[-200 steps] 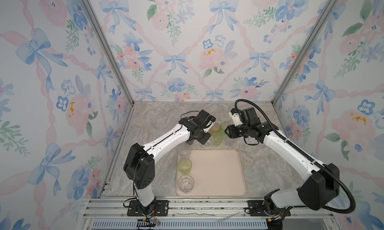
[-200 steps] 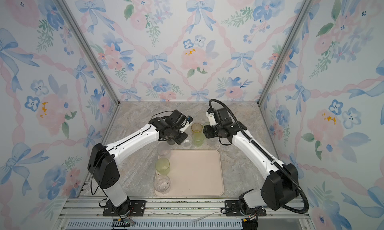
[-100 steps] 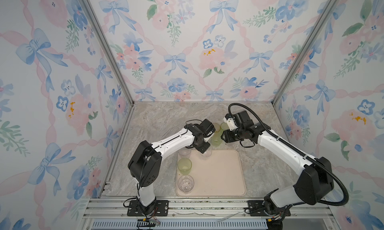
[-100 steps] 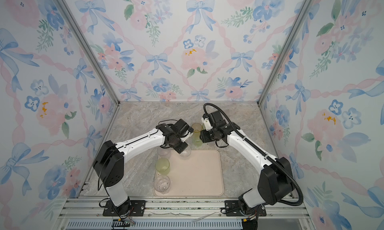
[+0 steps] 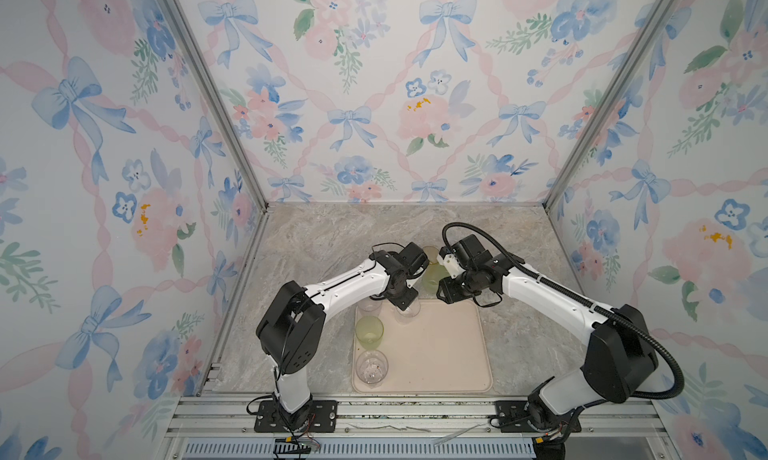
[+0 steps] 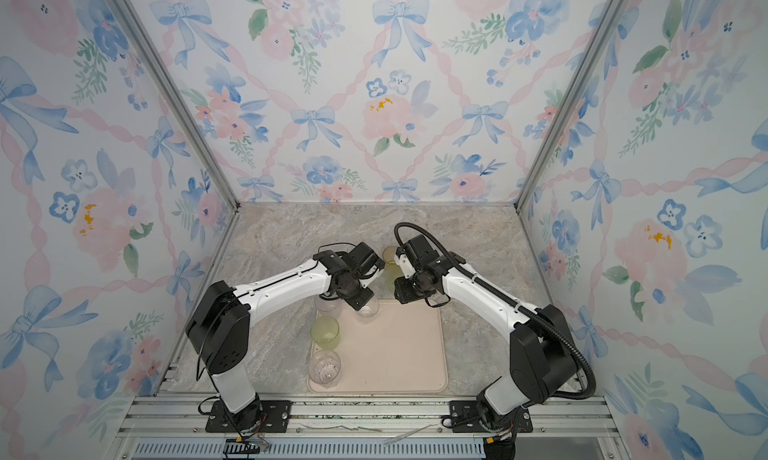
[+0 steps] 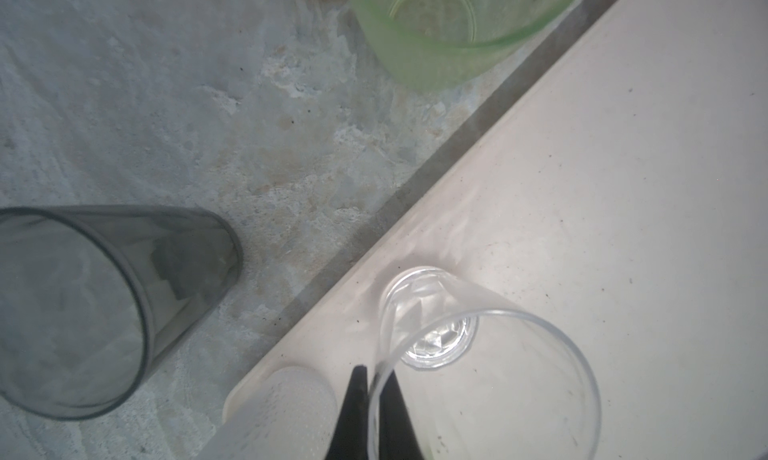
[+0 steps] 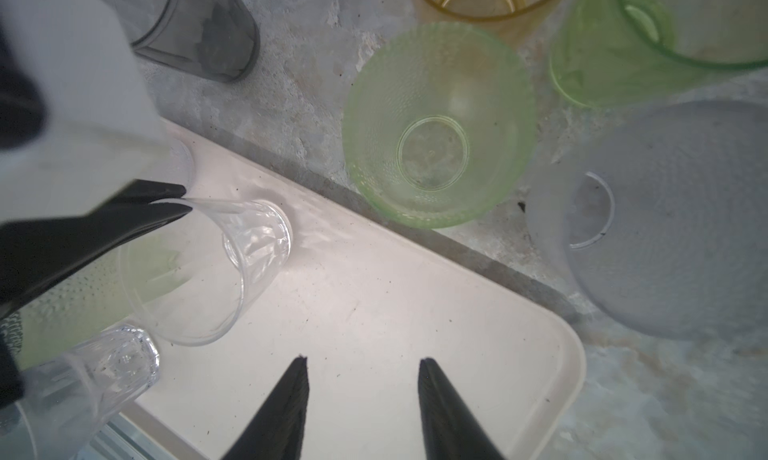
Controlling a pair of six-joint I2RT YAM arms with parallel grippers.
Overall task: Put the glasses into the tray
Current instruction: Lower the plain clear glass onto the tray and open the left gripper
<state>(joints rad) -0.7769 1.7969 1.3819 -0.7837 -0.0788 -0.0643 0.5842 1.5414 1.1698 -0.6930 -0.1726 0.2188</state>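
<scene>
My left gripper (image 7: pixel 372 374) is shut on the rim of a clear glass (image 7: pixel 498 374), which hangs tilted just inside the far left corner of the cream tray (image 5: pixel 440 354); in both top views it shows as the held glass (image 5: pixel 408 310) (image 6: pixel 368 309). A frosted glass (image 5: pixel 368 305), a pale green glass (image 5: pixel 369 331) and a clear faceted glass (image 5: pixel 371 368) stand along the tray's left side. My right gripper (image 8: pixel 363 360) is open and empty above the tray's (image 8: pixel 415 312) far right part.
Behind the tray's far rim stand a ribbed green glass (image 8: pixel 436 125), another green glass (image 8: pixel 623 42), an amber glass (image 8: pixel 478 0), a frosted glass (image 8: pixel 665 221) and a smoky grey glass (image 7: pixel 83 304). The two wrists are close together. Floral walls enclose the marble table (image 5: pixel 332 237).
Both grippers have moved from the glasses behind the tray toward me. The left one carried the clear glass over the tray's far rim; the right came over the tray, still open.
</scene>
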